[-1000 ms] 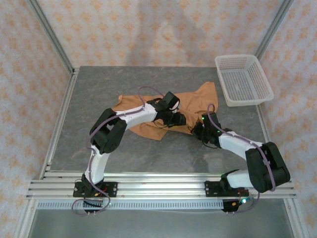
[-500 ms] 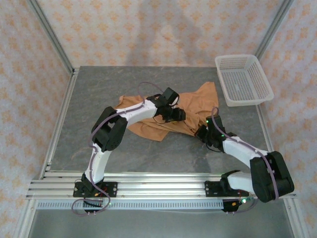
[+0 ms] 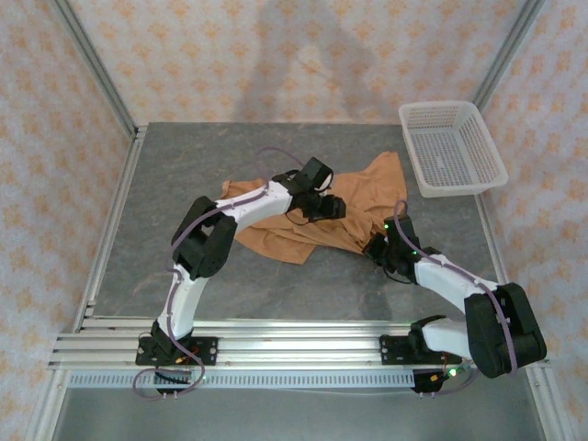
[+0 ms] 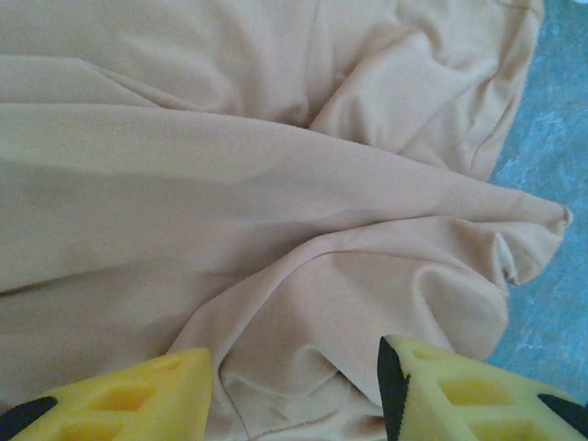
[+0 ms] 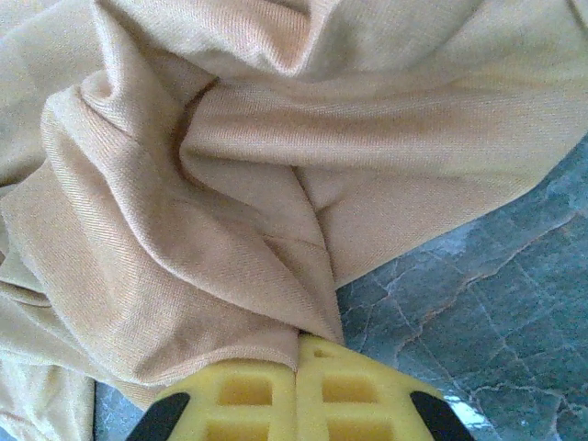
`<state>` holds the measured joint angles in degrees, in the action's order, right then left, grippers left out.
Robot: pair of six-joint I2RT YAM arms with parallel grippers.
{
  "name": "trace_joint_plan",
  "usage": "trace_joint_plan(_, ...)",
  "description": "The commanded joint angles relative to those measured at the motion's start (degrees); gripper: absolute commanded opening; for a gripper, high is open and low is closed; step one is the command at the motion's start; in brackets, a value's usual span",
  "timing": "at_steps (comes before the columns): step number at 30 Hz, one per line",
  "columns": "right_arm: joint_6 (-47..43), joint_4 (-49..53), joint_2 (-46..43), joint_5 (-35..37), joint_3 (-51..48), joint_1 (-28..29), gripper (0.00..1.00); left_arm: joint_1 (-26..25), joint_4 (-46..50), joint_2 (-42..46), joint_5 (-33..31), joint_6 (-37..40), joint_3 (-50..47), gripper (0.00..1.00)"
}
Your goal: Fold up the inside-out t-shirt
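Right wrist: right pincer point(image 5: 299, 354) clamped on shirt point(image 5: 230, 184) at its tips.
Left wrist: left pincer point(image 4: 294, 358) half-open, empty, shirt beneath.
Tip: draw taut, low.

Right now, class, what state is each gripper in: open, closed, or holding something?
Left gripper: open, fingers apart over the t-shirt, holding nothing.
Right gripper: closed, fingers pinching a fold of the t-shirt.
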<state>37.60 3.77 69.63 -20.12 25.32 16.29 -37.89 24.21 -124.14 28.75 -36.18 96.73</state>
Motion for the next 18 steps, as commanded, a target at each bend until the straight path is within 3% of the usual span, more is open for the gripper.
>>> trace_joint_plan(1, -0.31, 0.13, -0.82, -0.20, -0.60, -0.29, 0.00, -0.69, 0.73, -2.95, 0.43, -0.36, 2.66, 0.49)
trace_joint_plan(6, 0.32, -0.58, -1.09, -1.02, -1.13, -0.28, 0.00, -0.89, 0.63, -3.73, -0.80, -0.25, 4.07, 0.32)
trace_joint_plan(10, 0.45, -0.47, -1.37, -1.06, -1.24, -0.38, 0.00, -0.92, 1.05, -3.93, 0.00, -0.12, 4.31, 0.24)
trace_joint_plan(12, 0.54, -0.44, -1.47, -1.14, -1.15, -0.58, 0.00, -0.87, 0.28, -3.54, 0.72, -0.20, 3.57, 0.04)
trace_joint_plan(13, 0.61, -0.43, -1.51, -1.08, -1.11, -0.72, 0.00, -0.87, 0.08, -3.33, 0.98, -0.26, 3.32, 0.00)
trace_joint_plan(18, -0.18, 1.13, -1.54, -0.29, -0.67, -1.74, 0.00, -0.92, 0.78, -0.43, 1.07, 0.45, 3.44, 0.00)
